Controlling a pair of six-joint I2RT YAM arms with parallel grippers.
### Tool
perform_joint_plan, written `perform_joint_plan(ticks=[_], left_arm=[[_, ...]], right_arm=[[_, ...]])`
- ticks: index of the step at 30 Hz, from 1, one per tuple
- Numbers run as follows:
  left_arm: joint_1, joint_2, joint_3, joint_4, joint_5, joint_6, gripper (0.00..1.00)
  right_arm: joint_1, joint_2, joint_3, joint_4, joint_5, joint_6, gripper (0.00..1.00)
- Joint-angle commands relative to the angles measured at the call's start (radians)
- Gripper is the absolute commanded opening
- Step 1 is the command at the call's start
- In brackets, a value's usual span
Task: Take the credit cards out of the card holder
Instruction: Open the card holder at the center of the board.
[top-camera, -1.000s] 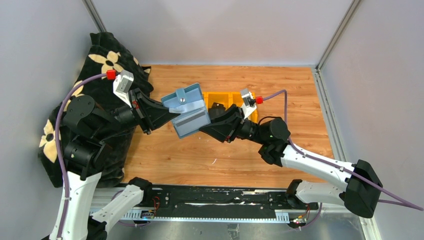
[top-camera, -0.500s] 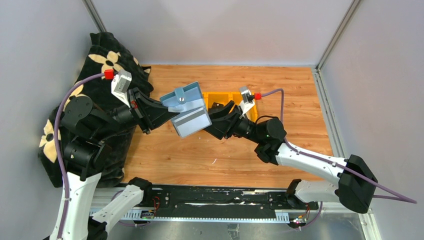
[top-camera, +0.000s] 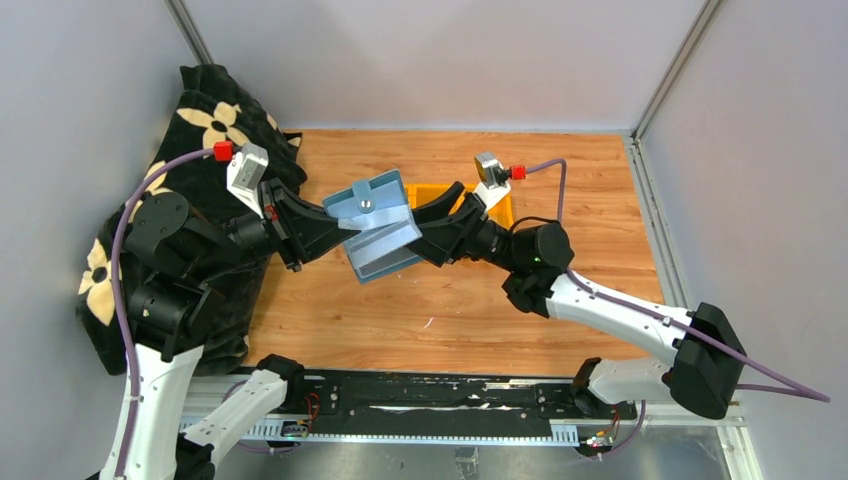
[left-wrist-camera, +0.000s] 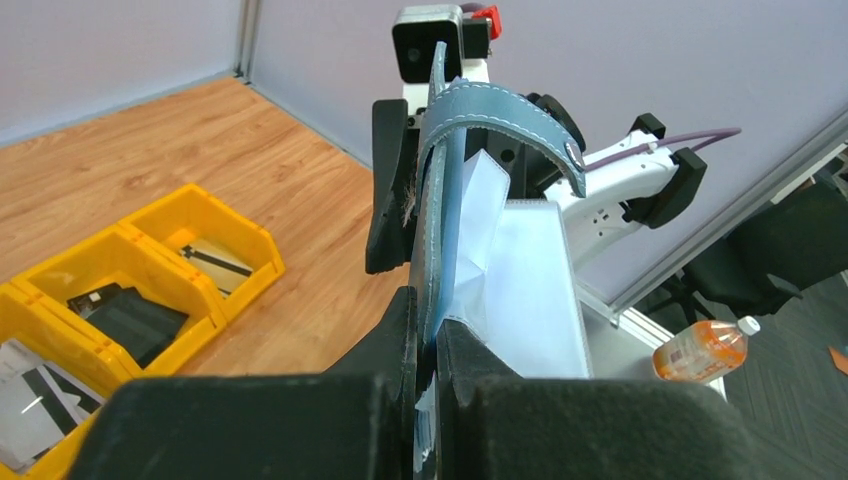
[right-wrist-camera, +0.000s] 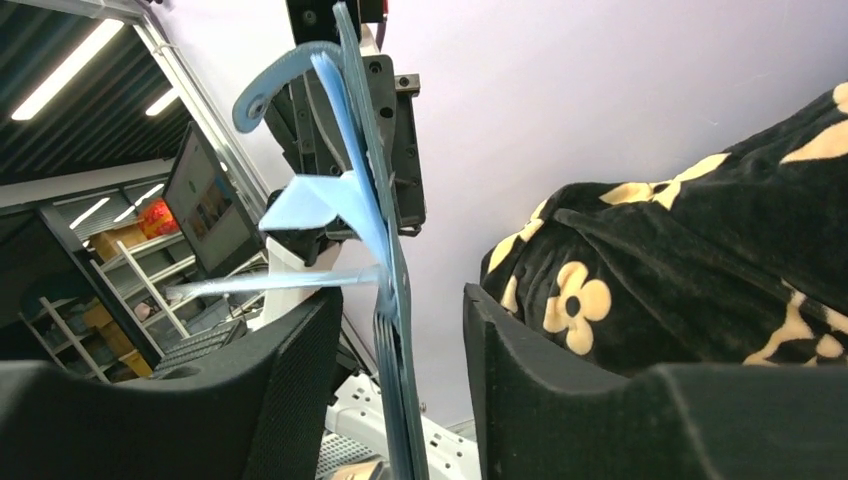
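Held in the air above the wooden table, near the yellow bin, the teal card holder stayed clamped in the left gripper, while the right gripper, its jaws wider apart than a second before, straddled the holder's opposite edge.

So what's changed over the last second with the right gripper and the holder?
The right gripper opened wider and its wrist swung toward the far wall; its jaws now stand on either side of the card holder's edge. The left gripper stays shut on the holder, which hardly shifted. The yellow bins are unmoved.
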Motion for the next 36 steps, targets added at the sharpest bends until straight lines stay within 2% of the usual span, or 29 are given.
perform_joint_plan(ticks=[1, 3, 6, 9, 10, 13, 16, 19, 21, 28, 31, 36], left_arm=[[0.003, -0.011, -0.008, -0.013, 0.026, 0.033, 0.00], [0.003, -0.018, -0.013, -0.021, 0.023, 0.049, 0.00], [0.003, -0.019, -0.020, -0.038, 0.034, 0.077, 0.14], [0.003, -0.013, -0.015, -0.082, 0.036, 0.130, 0.37], [0.003, -0.010, -0.009, -0.111, 0.028, 0.155, 0.46], [0.003, -0.006, 0.048, -0.189, -0.059, 0.261, 0.67], [0.003, 0.011, 0.129, -0.266, -0.127, 0.356, 0.77], [0.003, 0.036, 0.228, -0.320, -0.152, 0.420, 0.81], [0.003, 0.046, 0.241, -0.329, -0.113, 0.425, 0.81], [0.003, 0.036, 0.087, -0.296, 0.128, 0.345, 0.79], [0.003, 0.040, 0.067, -0.340, 0.093, 0.411, 0.79], [0.003, 0.047, 0.063, -0.367, 0.001, 0.470, 0.71]], right_arm=[[0.009, 0.019, 0.064, -0.005, -0.029, 0.025, 0.45], [0.009, 0.021, 0.071, -0.011, -0.032, 0.034, 0.28], [0.009, 0.011, 0.078, -0.044, -0.031, 0.037, 0.14], [0.009, -0.009, 0.089, -0.107, -0.032, 0.020, 0.02], [0.010, -0.017, 0.091, -0.137, -0.031, 0.011, 0.00], [0.010, -0.050, 0.093, -0.215, -0.030, -0.025, 0.00], [0.010, -0.087, 0.093, -0.332, -0.027, -0.075, 0.00], [0.009, -0.117, 0.108, -0.449, -0.022, -0.116, 0.00], [0.009, -0.124, 0.134, -0.517, -0.034, -0.138, 0.00], [0.009, -0.099, 0.223, -0.688, -0.115, -0.174, 0.00], [0.010, -0.090, 0.259, -0.756, -0.147, -0.203, 0.00], [0.010, -0.068, 0.328, -0.891, -0.209, -0.251, 0.00]])
